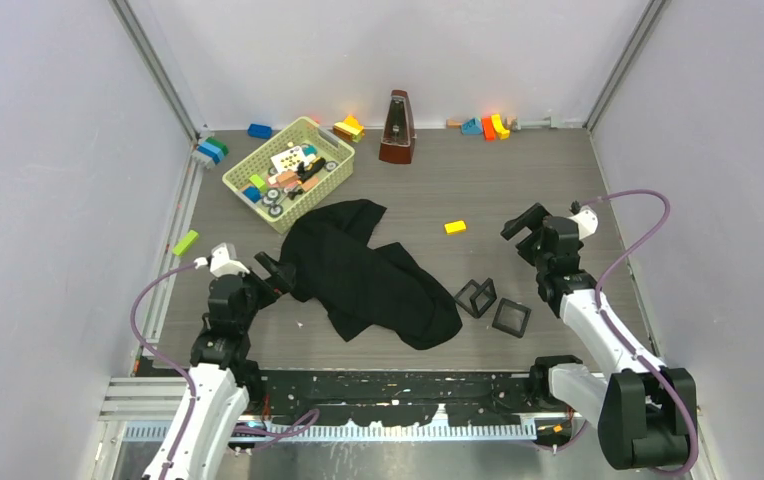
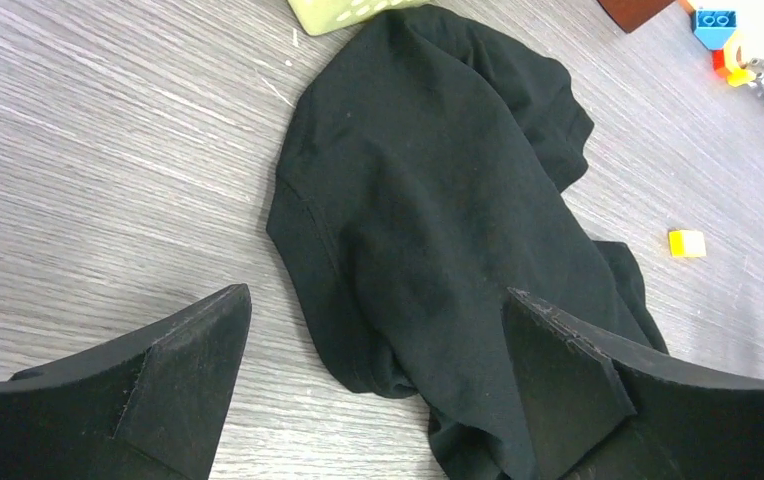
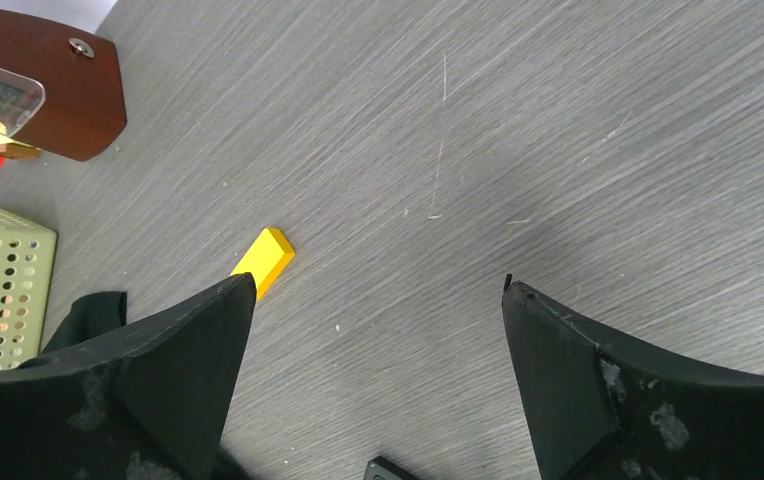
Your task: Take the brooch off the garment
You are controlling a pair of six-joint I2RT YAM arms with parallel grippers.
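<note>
The garment (image 1: 373, 272) lies crumpled in the middle of the table, plain black side up; no print or lettering shows. It lies across the middle of the left wrist view (image 2: 438, 230). The brooch is hidden; no tiny blue piece shows on the cloth. My left gripper (image 1: 274, 275) is open at the garment's left edge, its jaws hovering above the cloth. My right gripper (image 1: 524, 224) is open and empty above bare table to the right of the garment (image 3: 373, 300).
A yellow-green basket (image 1: 288, 170) of toys stands behind the garment. A metronome (image 1: 397, 128) stands at the back. A yellow block (image 1: 455, 227) lies right of the cloth. Two small black square boxes (image 1: 491, 305) lie front right. Coloured blocks line the back wall.
</note>
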